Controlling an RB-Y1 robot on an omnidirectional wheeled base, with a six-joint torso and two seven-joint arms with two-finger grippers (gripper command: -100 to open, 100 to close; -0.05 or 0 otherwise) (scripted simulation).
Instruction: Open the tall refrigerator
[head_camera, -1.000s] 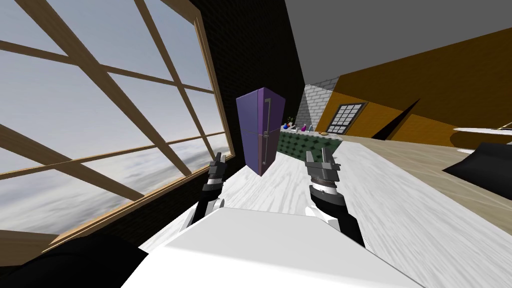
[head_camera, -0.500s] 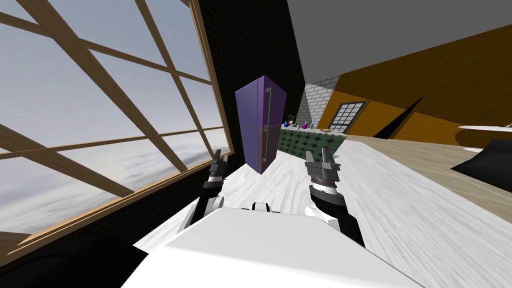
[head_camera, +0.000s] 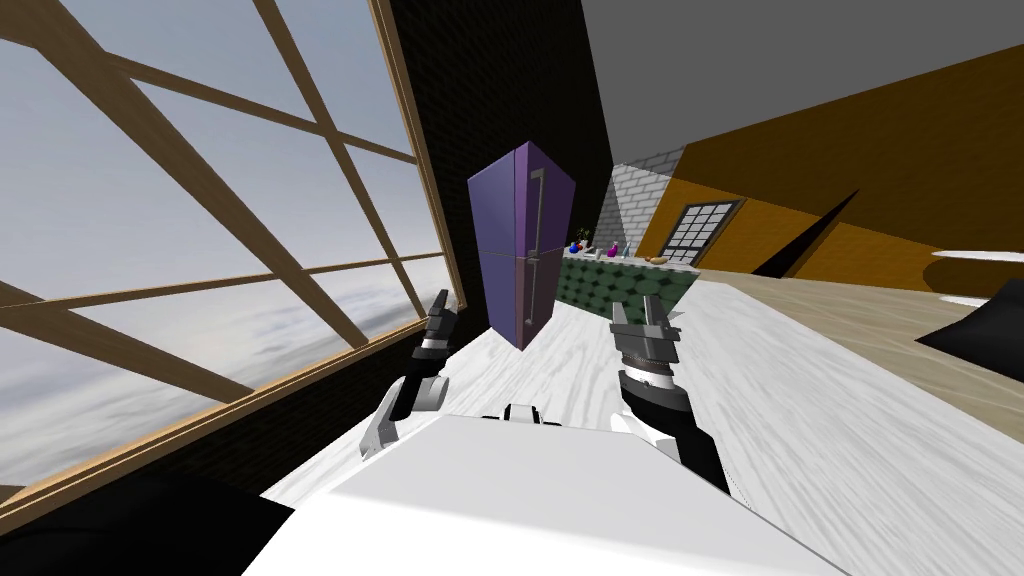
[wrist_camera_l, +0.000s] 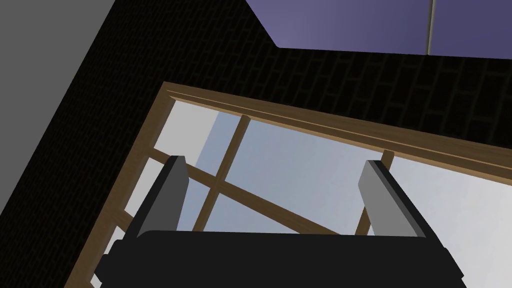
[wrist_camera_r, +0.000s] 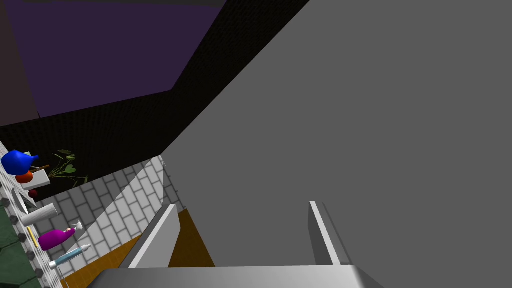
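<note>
Glass and wooden bars of a big window (head_camera: 200, 250) take the far left of the head view, cut off by the picture's edges, with a dark brick wall (head_camera: 500, 90) beside it. Next comes the left tool (head_camera: 441, 304), raised near the window's lower corner. In its own wrist view (wrist_camera_l: 272, 195) the two fingers (wrist_camera_l: 167, 195) stand wide apart with nothing between them. Ahead stands the tall purple refrigerator (head_camera: 520, 250), upright on the white floor (head_camera: 780, 430) against the brick wall and well apart from both tools. Its grey handle (head_camera: 537, 235) runs down the front, and both doors look flush and shut. The left wrist view catches just a cut-off purple slab of it (wrist_camera_l: 350, 22) with the thin seam between its upper and lower parts. The right wrist view shows a dim purple face (wrist_camera_r: 100, 50) cropped by the edge. Just beside the refrigerator runs a green counter (head_camera: 620, 288). The small things on it are hard to make out from the head, but the right wrist view shows a blue round item (wrist_camera_r: 17, 161), a white roll (wrist_camera_r: 40, 215), a purple bottle (wrist_camera_r: 55, 238) and a leafy sprig (wrist_camera_r: 65, 166). Further right is the right tool (head_camera: 636, 312), its fingers (wrist_camera_r: 160, 235) likewise spread wide and empty. At the right edge a dark shape (head_camera: 985, 335) is cut off, and I cannot tell what it is.
</note>
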